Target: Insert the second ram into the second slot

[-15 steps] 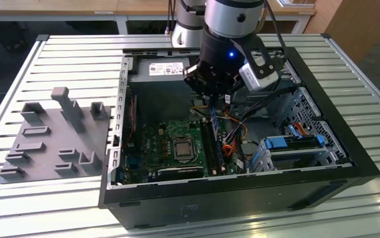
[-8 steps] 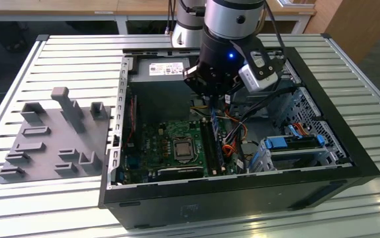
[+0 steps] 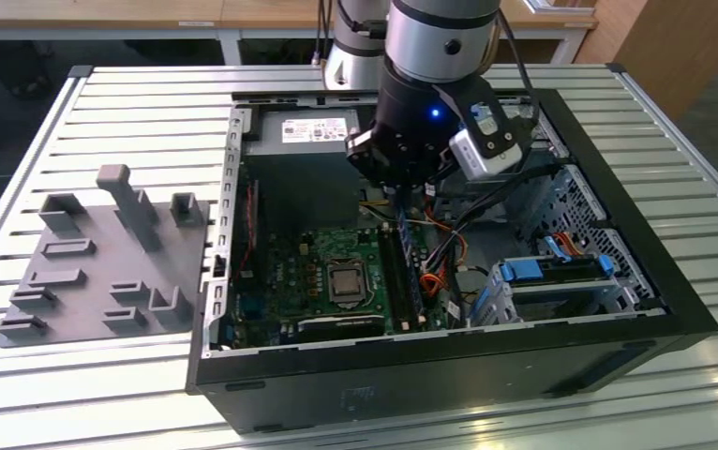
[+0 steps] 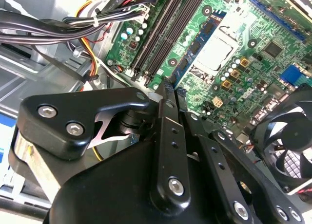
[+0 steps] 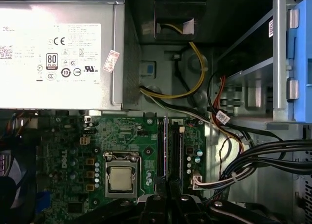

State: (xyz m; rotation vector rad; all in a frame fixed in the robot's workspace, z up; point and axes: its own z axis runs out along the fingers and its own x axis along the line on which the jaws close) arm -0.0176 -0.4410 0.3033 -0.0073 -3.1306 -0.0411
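Open case (image 3: 459, 380) lies on a slatted table (image 3: 122, 112), with the arm reaching down into it. A grey jig (image 3: 97, 262) sits on the table beside the case, on the exterior view's left. The gripper (image 3: 402, 202) hangs low over the board (image 5: 126, 131), above the slots (image 4: 163, 36). It is clenched: the fingertips (image 4: 166, 100) are drawn together on the ram (image 4: 197, 46), pinching the thin blue stick between them. The ram stands on edge, in line with the slots. The black slots beside it are bare. I cannot tell whether the ram is seated or just above its slot. The power supply (image 5: 58, 53) lies past the far end of the slots. A cable bundle (image 5: 273, 156) runs on the side of the slots away from the socket. A fan (image 4: 287, 136) sits past the socket, near the board's edge. Blue drive brackets (image 3: 560, 267) are in the case corner on the exterior view's right.
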